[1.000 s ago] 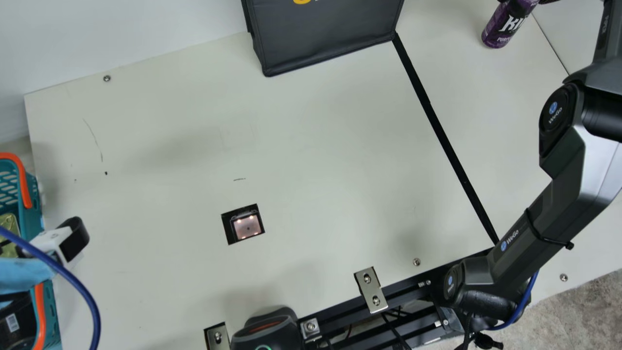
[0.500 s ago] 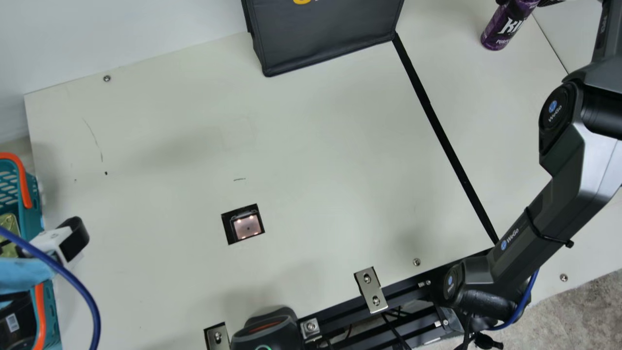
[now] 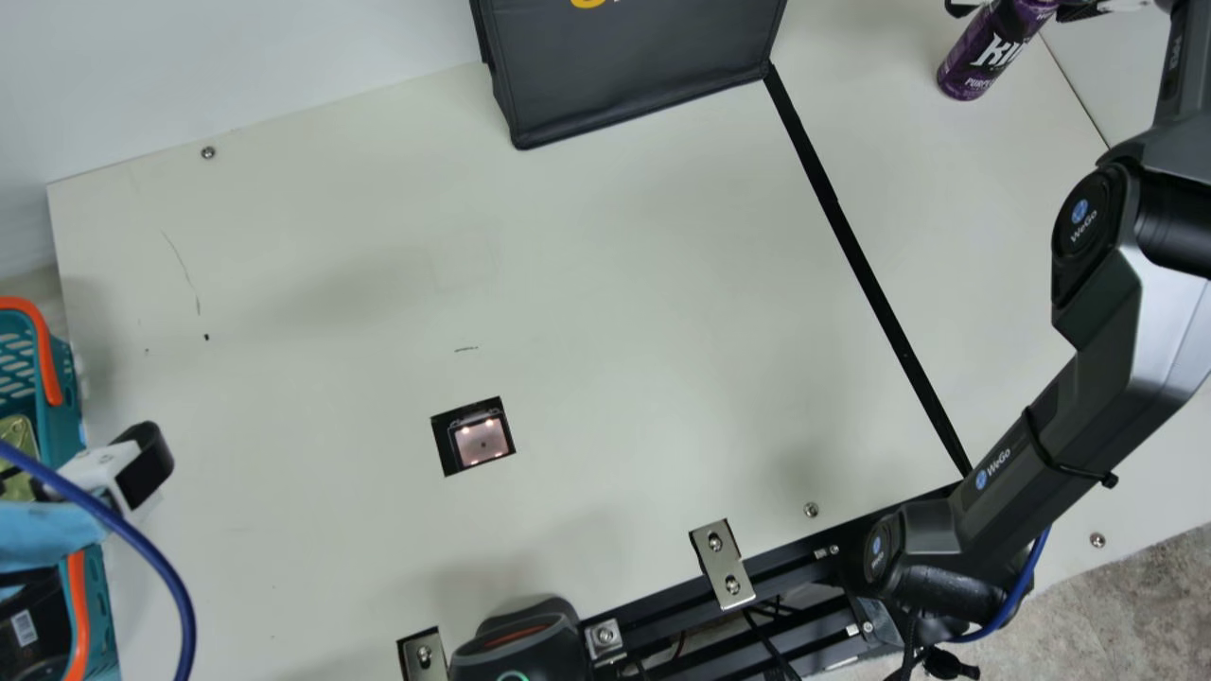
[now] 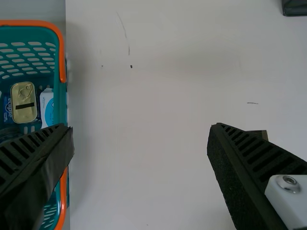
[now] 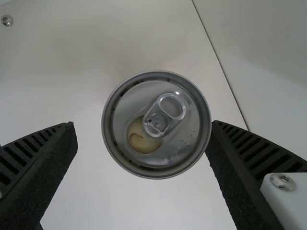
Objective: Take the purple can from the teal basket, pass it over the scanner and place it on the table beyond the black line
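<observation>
My right gripper (image 3: 1020, 8) is at the main view's top right, open around the upper part of the purple can (image 3: 979, 66), which stands upright beyond the black line (image 3: 866, 270). In the right wrist view the can's top (image 5: 156, 125) lies between the fingers of my right gripper (image 5: 143, 124); a gap shows on one side, while the other finger is close to the rim. My left gripper (image 3: 137, 468) is by the teal basket (image 3: 61, 397). The left wrist view shows my left gripper (image 4: 140, 127) wide open and empty, beside the basket (image 4: 60, 103). The scanner window (image 3: 481, 442) lies in the table.
A dark fabric box (image 3: 634, 66) stands at the back, near the line's far end. The basket holds a gold tin (image 4: 24, 102) and other packages. A black device (image 3: 520, 648) and metal brackets (image 3: 722, 565) are at the front edge. A seam (image 3: 1074, 90) runs behind the can.
My right gripper has opened and its fingers have come away from the can. The can has shifted slightly toward the camera. The left arm has stayed still.
</observation>
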`<control>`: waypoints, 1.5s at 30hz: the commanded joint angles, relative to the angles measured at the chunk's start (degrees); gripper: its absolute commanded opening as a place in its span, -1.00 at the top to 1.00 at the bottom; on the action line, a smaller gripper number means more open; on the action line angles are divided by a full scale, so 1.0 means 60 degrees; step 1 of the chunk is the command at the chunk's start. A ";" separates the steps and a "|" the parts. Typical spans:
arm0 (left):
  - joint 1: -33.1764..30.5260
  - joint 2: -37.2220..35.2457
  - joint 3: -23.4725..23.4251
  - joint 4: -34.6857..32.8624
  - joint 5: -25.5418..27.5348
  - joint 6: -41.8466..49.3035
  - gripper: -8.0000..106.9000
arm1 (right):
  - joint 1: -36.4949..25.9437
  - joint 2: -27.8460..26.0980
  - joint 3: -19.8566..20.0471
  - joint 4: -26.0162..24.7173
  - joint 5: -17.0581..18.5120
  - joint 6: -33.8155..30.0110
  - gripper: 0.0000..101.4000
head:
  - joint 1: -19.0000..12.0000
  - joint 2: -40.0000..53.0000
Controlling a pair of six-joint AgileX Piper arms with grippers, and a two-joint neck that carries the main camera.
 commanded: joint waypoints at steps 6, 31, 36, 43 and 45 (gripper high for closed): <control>0.0000 0.0000 0.0000 0.0000 0.0000 0.0000 -0.71 | 0.0032 -0.0282 0.0451 -0.0047 -0.0175 0.0089 -0.87 | -0.0276 -0.0022; 0.0000 0.0000 0.0000 0.0000 0.0000 0.0000 -0.71 | 0.0543 -0.3566 0.5552 -0.0692 -0.2123 0.0271 -0.87 | -0.0276 -0.0022; 0.0000 0.0000 0.0000 0.0000 0.0000 0.0000 -0.71 | 0.0810 -0.4616 0.6750 -0.0942 -0.2366 0.0495 -0.87 | -0.0276 -0.0022; 0.0273 -0.0836 -0.0363 0.0243 0.0260 -0.0090 -0.71 | 0.1326 -0.5355 0.6691 -0.0881 -0.2021 0.0633 -0.87 | -0.0276 0.1092; 0.0382 -0.1169 -0.0508 0.0340 0.0364 -0.0125 -0.71 | 0.1530 -0.5689 0.6746 -0.0866 -0.1896 0.0689 -0.87 | -0.0276 0.1537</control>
